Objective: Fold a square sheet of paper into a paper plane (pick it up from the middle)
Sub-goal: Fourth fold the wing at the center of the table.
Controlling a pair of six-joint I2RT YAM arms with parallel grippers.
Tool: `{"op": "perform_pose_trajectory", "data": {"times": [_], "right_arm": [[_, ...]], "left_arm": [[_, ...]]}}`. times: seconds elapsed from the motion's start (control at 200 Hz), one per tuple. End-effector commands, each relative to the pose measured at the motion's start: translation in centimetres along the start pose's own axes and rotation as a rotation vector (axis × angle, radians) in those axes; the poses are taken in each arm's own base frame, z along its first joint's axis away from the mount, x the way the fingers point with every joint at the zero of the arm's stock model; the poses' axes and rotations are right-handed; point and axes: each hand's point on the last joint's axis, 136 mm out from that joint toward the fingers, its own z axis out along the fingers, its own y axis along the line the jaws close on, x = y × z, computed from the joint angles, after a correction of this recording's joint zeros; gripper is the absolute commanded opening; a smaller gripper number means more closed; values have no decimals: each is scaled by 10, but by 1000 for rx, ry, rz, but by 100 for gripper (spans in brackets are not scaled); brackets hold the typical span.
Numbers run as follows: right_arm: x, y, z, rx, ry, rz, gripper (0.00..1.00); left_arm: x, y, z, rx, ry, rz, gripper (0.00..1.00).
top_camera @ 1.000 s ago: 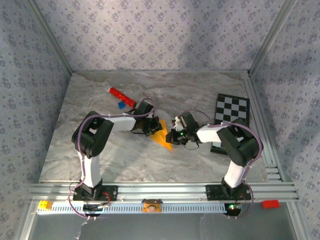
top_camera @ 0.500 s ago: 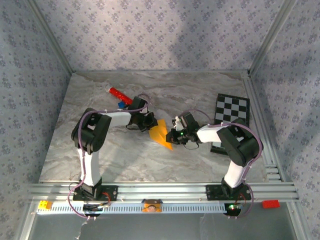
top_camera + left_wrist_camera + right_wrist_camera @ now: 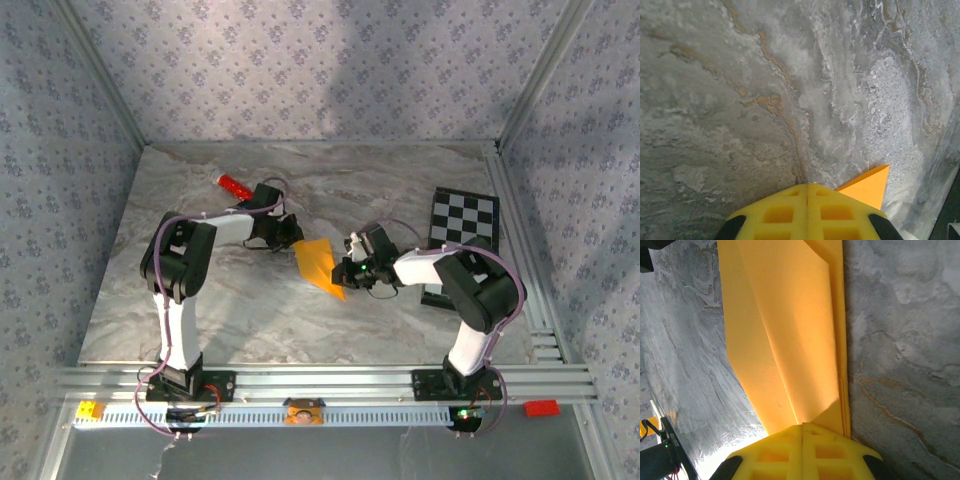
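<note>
The square sheet of paper [image 3: 318, 264] lies folded into an orange-yellow pointed shape with several layers, flat on the marble table between the two arms. My left gripper [image 3: 290, 234] is shut with nothing in it, just off the paper's upper left corner. In the left wrist view its yellow fingertips [image 3: 790, 197] meet, and one paper corner [image 3: 867, 186] shows to their right. My right gripper [image 3: 346, 272] is shut at the paper's lower right end. In the right wrist view the creased paper [image 3: 785, 325] runs away from its closed fingertips [image 3: 785, 440]; they most likely hold its end.
A red cylinder [image 3: 234, 185] lies at the back left, partly behind the left arm. A black-and-white checkered board [image 3: 463, 222] lies at the right, beside the right arm. Bare marble table [image 3: 250, 320] spreads in front of the paper.
My left gripper has slid up and to the left, off the paper, uncovering its upper left part. The right gripper has stayed in place.
</note>
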Motion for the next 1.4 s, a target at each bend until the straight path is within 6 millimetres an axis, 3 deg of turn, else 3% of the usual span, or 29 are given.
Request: {"op": "perform_pose_trajectory", "data": {"times": [0.0,0.265,0.4,0.49,0.695,0.835,1.064,1.394], "right_arm": [[50,-50,-1,163,146,119,0],[48,-48,0,160,145,120,0],[47,-48,0,160,140,120,0],[46,-46,0,158,139,119,0],[46,-47,0,159,138,119,0],[46,-44,-1,149,135,118,0],[39,-33,-4,113,119,98,0],[6,26,-22,-16,69,-25,0]], "left_arm": [[-20,20,-8,-119,-88,21,4],[-27,-21,-53,-151,-202,143,10],[-16,-40,-62,-118,-214,172,11],[0,-54,-58,-71,-195,186,11],[47,-66,-24,54,-80,124,10],[63,-57,-5,37,-43,109,9],[71,-17,12,-79,-25,87,7],[85,17,22,-161,9,82,6]]}}
